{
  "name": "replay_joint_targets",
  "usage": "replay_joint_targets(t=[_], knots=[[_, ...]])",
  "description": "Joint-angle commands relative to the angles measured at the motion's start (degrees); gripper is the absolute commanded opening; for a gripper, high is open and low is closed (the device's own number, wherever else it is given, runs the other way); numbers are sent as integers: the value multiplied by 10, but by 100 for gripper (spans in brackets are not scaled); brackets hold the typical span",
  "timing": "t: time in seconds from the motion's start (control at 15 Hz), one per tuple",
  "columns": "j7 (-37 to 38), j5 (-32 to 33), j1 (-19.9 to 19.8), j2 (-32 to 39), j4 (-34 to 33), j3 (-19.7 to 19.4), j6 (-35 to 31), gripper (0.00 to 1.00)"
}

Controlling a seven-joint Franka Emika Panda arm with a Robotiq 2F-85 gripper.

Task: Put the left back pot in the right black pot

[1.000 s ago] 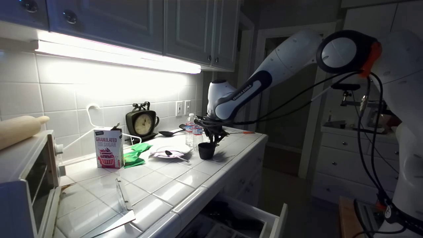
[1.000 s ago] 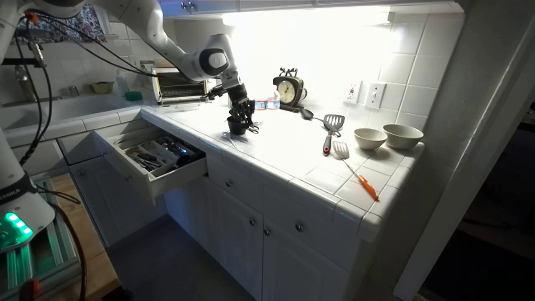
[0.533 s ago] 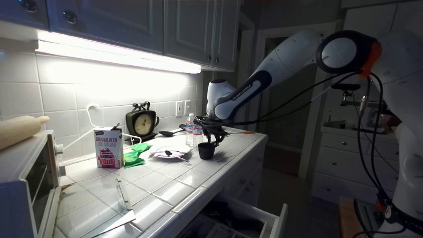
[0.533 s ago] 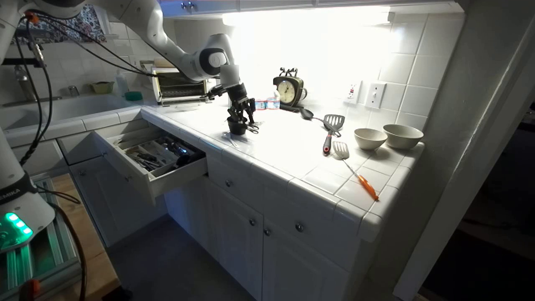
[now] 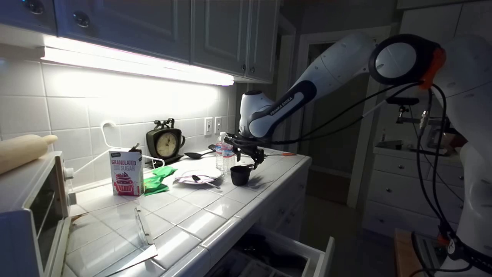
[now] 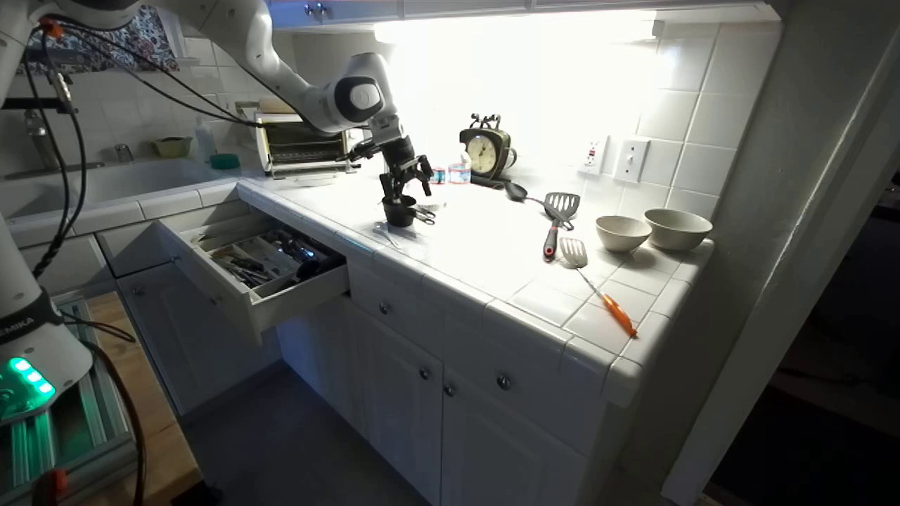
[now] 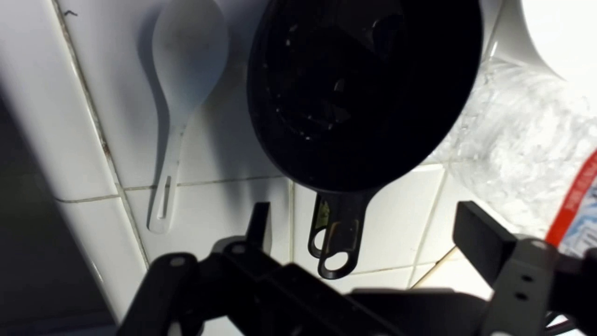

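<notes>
In the wrist view I look down into the left back pot (image 7: 345, 93), black and glossy inside. It sits inside the right black pot (image 7: 311, 243), of which only a handle loop shows, just beside the upper pot's handle. Both exterior views show the pair as a single small black pot, the right black pot (image 5: 240, 177) forming the outer wall, upright on the counter. My gripper (image 7: 370, 228) is open, its fingers wide apart on either side of the two handles and touching neither. From outside, the gripper (image 6: 408, 190) hangs just above the pot's rim.
A pale spoon (image 7: 189, 56) lies beside the pots, and water bottles (image 5: 228, 154) stand close behind. A plate (image 5: 180, 179), a sugar carton (image 5: 126, 173) and a clock (image 6: 485, 151) are also on the counter. Below the counter edge, a drawer (image 6: 302, 309) stands pulled out.
My gripper has opened, its fingers spreading away from the handle they were closed at, and it has risen slightly. The pots have stayed in place.
</notes>
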State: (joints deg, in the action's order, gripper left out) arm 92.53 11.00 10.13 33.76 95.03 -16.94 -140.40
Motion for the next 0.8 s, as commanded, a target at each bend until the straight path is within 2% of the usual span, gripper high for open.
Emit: replay_joint_targets(t=[0.0, 0.47, 0.73], knots=[[4, 22, 0, -27, 9, 7, 26, 100], [-83, 17, -15, -87, 36, 41, 85, 100], [-209, 16, -34, -126, 62, 68, 68, 100]])
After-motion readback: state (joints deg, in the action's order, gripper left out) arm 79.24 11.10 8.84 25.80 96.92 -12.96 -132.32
